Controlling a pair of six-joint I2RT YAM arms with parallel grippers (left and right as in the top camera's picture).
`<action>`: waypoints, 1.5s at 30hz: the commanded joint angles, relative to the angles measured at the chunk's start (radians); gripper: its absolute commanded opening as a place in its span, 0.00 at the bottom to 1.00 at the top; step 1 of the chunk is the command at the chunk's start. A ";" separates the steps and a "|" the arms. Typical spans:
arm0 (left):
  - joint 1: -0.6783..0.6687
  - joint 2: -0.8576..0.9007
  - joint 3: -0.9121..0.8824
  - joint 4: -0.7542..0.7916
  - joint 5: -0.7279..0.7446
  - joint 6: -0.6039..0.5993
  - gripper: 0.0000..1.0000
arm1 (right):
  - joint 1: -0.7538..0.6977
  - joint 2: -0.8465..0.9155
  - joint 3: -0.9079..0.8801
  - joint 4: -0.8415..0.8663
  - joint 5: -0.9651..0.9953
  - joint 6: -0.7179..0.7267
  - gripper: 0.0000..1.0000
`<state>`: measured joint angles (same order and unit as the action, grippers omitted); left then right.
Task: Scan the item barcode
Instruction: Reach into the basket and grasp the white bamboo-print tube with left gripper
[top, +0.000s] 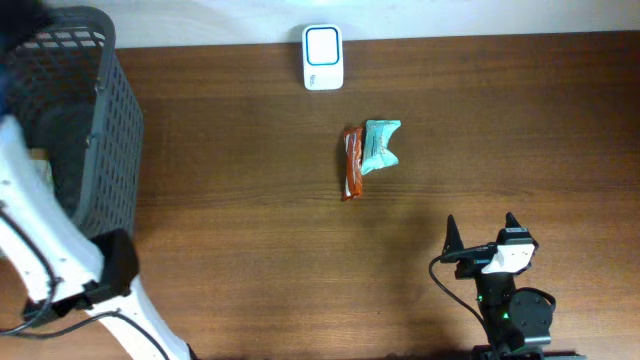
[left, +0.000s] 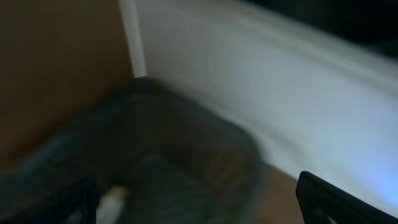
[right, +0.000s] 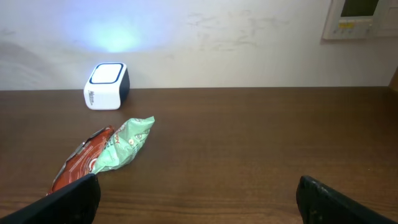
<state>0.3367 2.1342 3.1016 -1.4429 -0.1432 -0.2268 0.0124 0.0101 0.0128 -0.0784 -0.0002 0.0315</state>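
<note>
Hugging far table (top: 250, 200) edge: scanner (top: 323, 58); orange packet (top: 351, 165) touching green packet (top: 380, 145).

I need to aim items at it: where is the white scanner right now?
In the overhead view the white scanner stands at the far edge of the table, near its middle, just beyond the orange packet and green packet.

Table (top: 250, 240) holds basket (top: 112, 130), scanner (top: 323, 57), orange packet (top: 351, 165), teal packet (top: 380, 145).
</note>
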 joint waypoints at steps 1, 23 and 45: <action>0.156 0.012 -0.150 0.007 -0.041 0.028 0.99 | -0.006 -0.006 -0.007 -0.003 0.005 0.011 0.99; 0.135 0.012 -1.146 0.433 -0.279 0.684 0.82 | -0.006 -0.006 -0.007 -0.004 0.005 0.011 0.99; 0.208 0.012 -1.511 0.715 -0.200 0.624 0.70 | -0.006 -0.006 -0.007 -0.004 0.005 0.011 0.99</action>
<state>0.5457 2.1483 1.6306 -0.7353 -0.3897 0.4007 0.0124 0.0101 0.0128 -0.0784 -0.0002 0.0311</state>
